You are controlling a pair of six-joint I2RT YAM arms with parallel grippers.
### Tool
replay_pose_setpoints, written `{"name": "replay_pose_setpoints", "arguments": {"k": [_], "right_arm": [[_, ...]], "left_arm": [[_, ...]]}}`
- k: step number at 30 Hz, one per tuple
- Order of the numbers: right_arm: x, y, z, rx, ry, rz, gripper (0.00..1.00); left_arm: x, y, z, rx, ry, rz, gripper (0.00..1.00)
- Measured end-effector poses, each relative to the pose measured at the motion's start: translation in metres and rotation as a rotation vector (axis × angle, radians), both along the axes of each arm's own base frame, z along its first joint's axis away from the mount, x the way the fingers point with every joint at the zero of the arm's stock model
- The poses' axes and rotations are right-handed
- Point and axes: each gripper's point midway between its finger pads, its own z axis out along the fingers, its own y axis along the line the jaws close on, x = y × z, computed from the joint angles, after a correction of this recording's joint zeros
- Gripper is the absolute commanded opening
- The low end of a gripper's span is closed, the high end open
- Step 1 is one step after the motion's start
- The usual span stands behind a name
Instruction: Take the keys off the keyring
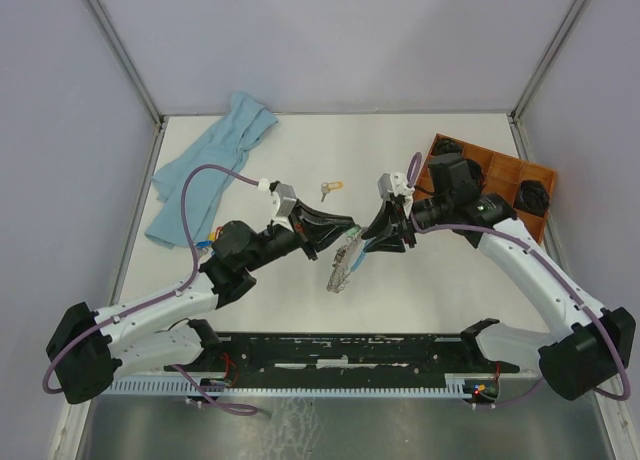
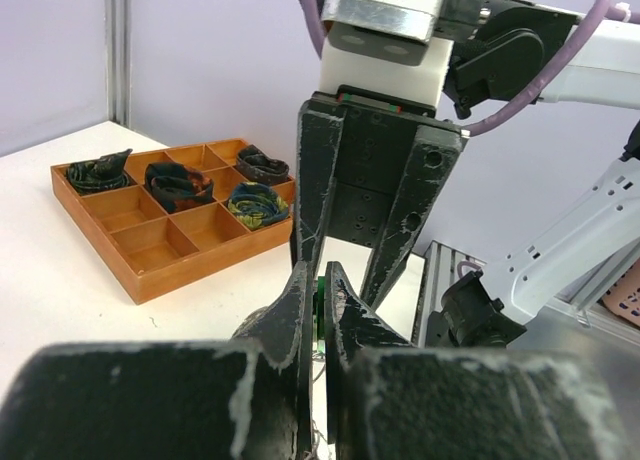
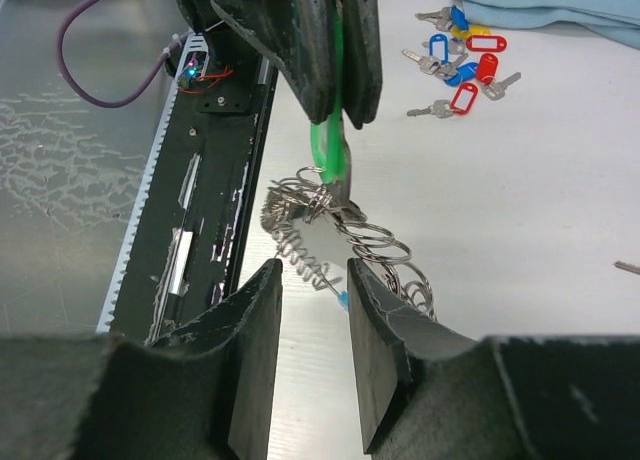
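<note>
"Up close, what has the left hand (image 2: pixel 318 285) got?"

"It's clamped tight on a green tag (image 3: pixel 328 145); the keyring (image 1: pixel 345 263) hangs beneath, mid-frame over the bench (image 1: pixel 430 290): tangled silver rings and keys, a sliver of blue."

"And the right hand (image 3: pixel 315 290)?"

"Fingers parted just beside the rings, gripping nothing. Wooden tray (image 1: pixel 500 165) sits at the right edge."

- keyring (image 3: pixel 345 225): bright silver metal, with glossy wire rings and a springy coiled stretch.
- green tag (image 3: pixel 330 145): smooth, shiny, translucent plastic.
- loose keys (image 3: pixel 462 65): dull silver metal, with glossy red and blue plastic tags.
- right gripper (image 3: pixel 315 280) fingers (image 3: pixel 255 340): black, matt, roughish, scuffed pale along the edges.
- tray (image 2: pixel 200 265): orange-brown, looks like wood, with a smooth satin finish.
- cloth (image 1: pixel 205 170): soft light-blue fabric, matt and creased.
- table (image 1: pixel 420 300): white, matt, smooth.
</note>
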Motion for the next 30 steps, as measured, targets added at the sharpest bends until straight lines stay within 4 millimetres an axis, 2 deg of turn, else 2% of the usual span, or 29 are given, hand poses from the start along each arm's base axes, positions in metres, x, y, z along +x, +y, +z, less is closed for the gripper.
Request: {"name": "replay_pose_setpoints", "arguments": {"k": [8, 30], "right_arm": [[-0.005, -0.008, 0.011, -0.007, -0.038, 0.005, 0.40], [-0.014, -0.011, 0.012, -0.006, -0.025, 0.033, 0.38]], "left_arm": [[0.002, 0.002, 0.003, -0.009, 0.000, 0.017, 0.03], [0.002, 0.003, 0.005, -0.019, -0.006, 0.020, 0.03]]}}
